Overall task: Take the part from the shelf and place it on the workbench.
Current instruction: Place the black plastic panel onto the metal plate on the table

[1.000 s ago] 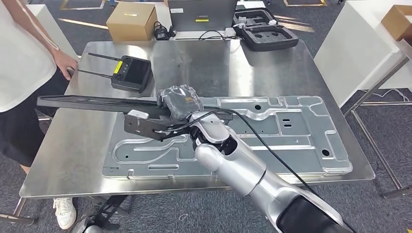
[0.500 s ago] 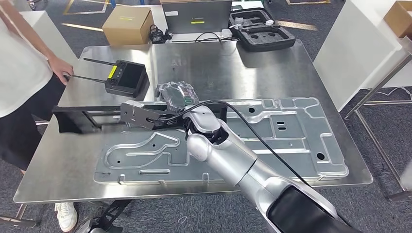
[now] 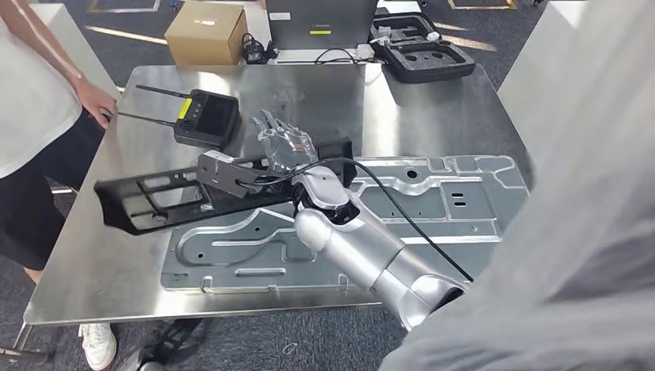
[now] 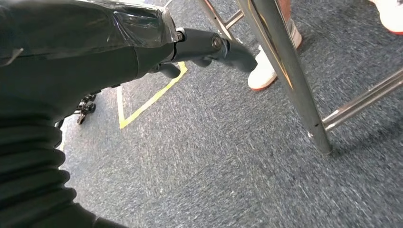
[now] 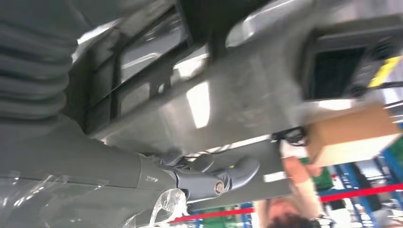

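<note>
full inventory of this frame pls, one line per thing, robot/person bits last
black part: 1, black, long frame held tilted in the right hand over the workbench's left half, partly over the plate
workbench: 1, steel, centre
stamped plate: 1, silver, on the workbench's near side
remote controller: 1, black with yellow label, two antennas, far left of the workbench
cardboard box: 1, brown, beyond the workbench
foam case: 1, black, open, far right corner
person in white top: 1, standing at the left edge, hand at the workbench edge
person in grey: 1, blocking the right foreground
right hand: 1, grey, plastic-wrapped, holding the part
left hand: 1, dark grey, hanging over carpet
</note>
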Motion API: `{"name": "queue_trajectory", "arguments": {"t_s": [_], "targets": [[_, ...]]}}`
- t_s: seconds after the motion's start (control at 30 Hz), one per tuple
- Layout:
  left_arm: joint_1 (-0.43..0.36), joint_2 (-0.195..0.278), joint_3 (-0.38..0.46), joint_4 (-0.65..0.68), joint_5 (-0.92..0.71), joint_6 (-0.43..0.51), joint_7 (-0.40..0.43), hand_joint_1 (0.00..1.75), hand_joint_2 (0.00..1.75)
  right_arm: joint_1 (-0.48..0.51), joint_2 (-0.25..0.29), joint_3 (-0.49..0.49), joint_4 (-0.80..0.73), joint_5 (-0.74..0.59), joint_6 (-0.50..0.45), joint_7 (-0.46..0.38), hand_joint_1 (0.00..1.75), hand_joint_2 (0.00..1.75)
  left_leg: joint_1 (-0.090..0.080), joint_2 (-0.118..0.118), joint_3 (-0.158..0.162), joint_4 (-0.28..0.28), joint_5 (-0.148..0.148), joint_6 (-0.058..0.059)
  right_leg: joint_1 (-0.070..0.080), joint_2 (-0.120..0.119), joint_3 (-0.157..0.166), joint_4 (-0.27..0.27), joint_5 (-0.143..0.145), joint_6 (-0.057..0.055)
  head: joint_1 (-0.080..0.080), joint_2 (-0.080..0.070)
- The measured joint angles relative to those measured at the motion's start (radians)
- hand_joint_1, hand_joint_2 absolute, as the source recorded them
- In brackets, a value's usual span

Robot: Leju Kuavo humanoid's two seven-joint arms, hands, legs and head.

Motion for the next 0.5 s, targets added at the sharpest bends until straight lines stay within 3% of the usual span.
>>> {"name": "queue_trajectory", "arguments": {"t_s": [0.07,0.1,0.13,0.17,0.2,0.27,0.33,0.43,0.5], "targets": [[0.004,0.0,0.0,0.0,0.0,0.0,0.001,0.0,0.0,0.004,0.0,0.0,0.004,-0.004,0.002,-0.002,0.0,0.0,-0.001,-0.001,0.012,-0.001,-0.004,0.01,-0.006,-0.01,-0.038,0.126,-0.071,0.016,0.003,0.0],[0.007,0.001,0.0,0.0,0.001,0.0,0.001,0.0,0.0,0.007,0.0,0.0,0.006,-0.005,0.003,-0.002,0.0,0.0,-0.002,-0.002,0.016,-0.001,-0.006,0.012,-0.009,-0.012,-0.063,0.192,-0.094,0.018,0.003,0.0],[0.008,0.001,0.0,0.0,0.001,0.0,0.001,0.0,0.0,0.009,0.001,0.0,0.009,-0.007,0.004,-0.002,0.0,0.0,-0.004,-0.004,0.018,-0.001,-0.007,0.014,-0.009,-0.012,-0.081,0.233,-0.098,0.014,0.003,0.0],[0.008,0.001,0.0,0.0,0.002,-0.001,0.001,0.0,0.0,0.008,0.002,0.001,0.01,-0.01,0.004,-0.003,0.0,0.0,-0.007,-0.007,0.019,-0.001,-0.007,0.014,-0.008,-0.012,-0.086,0.236,-0.081,0.005,0.004,0.0],[0.006,0.001,0.0,0.0,0.002,0.0,0.001,0.0,0.0,0.003,0.004,0.001,0.011,-0.015,0.004,-0.005,0.0,0.0,-0.011,-0.009,0.019,-0.001,-0.007,0.014,-0.004,-0.011,-0.074,0.199,-0.047,-0.009,0.004,0.0],[0.001,-0.001,0.0,0.0,0.005,0.002,0.0,0.0,0.0,-0.012,0.008,0.001,0.01,-0.027,0.003,-0.009,0.0,0.0,-0.017,-0.009,0.019,-0.003,-0.007,0.013,0.01,-0.009,-0.023,0.064,0.03,-0.045,0.004,0.0],[0.0,-0.003,0.001,0.0,0.007,0.003,0.0,0.0,0.0,-0.022,0.015,0.001,0.01,-0.037,0.005,-0.01,0.0,0.0,-0.019,-0.005,0.019,-0.005,-0.007,0.009,0.024,-0.007,0.01,-0.022,0.062,-0.068,0.002,0.0],[0.001,-0.008,0.0,0.0,0.011,0.002,-0.001,0.0,0.0,-0.025,0.021,0.003,0.009,-0.047,0.01,-0.008,0.0,0.0,-0.016,-0.001,0.019,-0.012,-0.007,-0.005,0.025,-0.007,0.024,-0.055,0.06,-0.071,0.002,0.0],[0.005,-0.009,0.0,0.0,0.016,-0.001,-0.004,0.0,0.0,-0.031,0.028,0.003,0.008,-0.052,0.01,-0.009,0.0,0.0,-0.019,0.002,0.003,0.024,-0.041,-0.009,0.016,-0.008,0.034,-0.082,0.064,-0.069,0.0,0.0]]}}
